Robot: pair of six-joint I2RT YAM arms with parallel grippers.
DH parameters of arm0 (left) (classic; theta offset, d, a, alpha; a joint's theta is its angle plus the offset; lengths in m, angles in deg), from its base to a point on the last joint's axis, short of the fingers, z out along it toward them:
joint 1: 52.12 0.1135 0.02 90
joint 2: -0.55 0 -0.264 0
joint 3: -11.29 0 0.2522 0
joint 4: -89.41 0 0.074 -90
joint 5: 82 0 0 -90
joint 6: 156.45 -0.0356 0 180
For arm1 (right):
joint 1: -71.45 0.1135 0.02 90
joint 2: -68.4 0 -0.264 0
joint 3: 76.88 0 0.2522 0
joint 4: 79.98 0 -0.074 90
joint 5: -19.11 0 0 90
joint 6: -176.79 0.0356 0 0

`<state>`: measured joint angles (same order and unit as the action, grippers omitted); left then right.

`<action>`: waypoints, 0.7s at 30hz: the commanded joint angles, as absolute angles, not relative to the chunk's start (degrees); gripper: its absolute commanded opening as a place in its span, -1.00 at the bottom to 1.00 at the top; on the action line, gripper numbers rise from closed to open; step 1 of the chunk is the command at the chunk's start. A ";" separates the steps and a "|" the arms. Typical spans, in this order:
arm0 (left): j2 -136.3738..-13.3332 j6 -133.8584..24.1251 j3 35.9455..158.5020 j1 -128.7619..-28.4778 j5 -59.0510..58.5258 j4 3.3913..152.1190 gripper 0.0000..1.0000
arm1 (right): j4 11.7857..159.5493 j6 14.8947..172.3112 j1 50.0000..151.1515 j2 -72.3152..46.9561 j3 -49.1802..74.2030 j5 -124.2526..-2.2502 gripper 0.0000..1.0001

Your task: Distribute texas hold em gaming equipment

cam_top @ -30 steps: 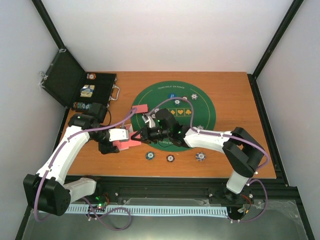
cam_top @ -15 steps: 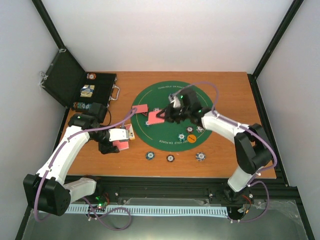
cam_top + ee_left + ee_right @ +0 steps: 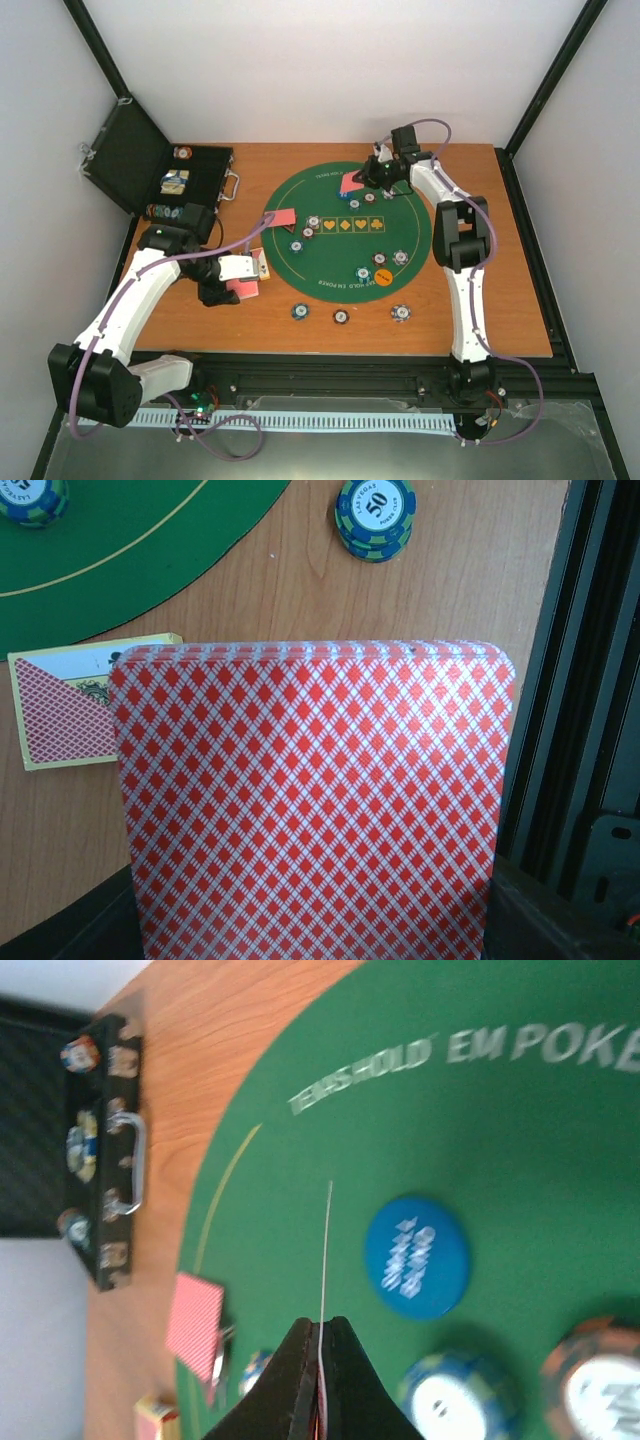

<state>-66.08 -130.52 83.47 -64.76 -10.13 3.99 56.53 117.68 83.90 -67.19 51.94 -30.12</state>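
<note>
- The right gripper [image 3: 319, 1332] has its jaws closed on a single red-backed playing card [image 3: 326, 1250], seen edge-on above the far side of the round green felt mat [image 3: 410, 225], near the blue round marker button [image 3: 417, 1257].
- The left gripper [image 3: 236, 284] clamps a red diamond-patterned deck [image 3: 310, 810] over the wooden table [image 3: 520, 250], beside the mat's near-left edge.

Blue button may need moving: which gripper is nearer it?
Right. The right gripper, shut on a card, is beside the blue button; the left gripper holds the deck off the mat's left edge.
</note>
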 commanded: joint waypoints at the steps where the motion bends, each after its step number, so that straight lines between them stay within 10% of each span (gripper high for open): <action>1: -66.34 -130.26 86.23 -64.95 -12.04 3.77 -0.98 | 45.91 113.93 83.41 -76.20 65.68 -31.00 -0.94; 10: -66.20 -130.30 85.32 -64.94 -11.54 4.25 -0.98 | 48.07 117.98 81.87 -85.35 76.87 -30.77 -0.89; 14: -66.40 -130.45 85.13 -64.95 -10.82 4.50 -0.98 | 44.43 117.00 81.42 -86.10 78.54 -34.31 -0.32; 21: -66.08 -130.39 84.55 -64.95 -10.38 4.70 -0.98 | 39.09 112.81 80.30 -80.45 75.73 -38.82 -0.11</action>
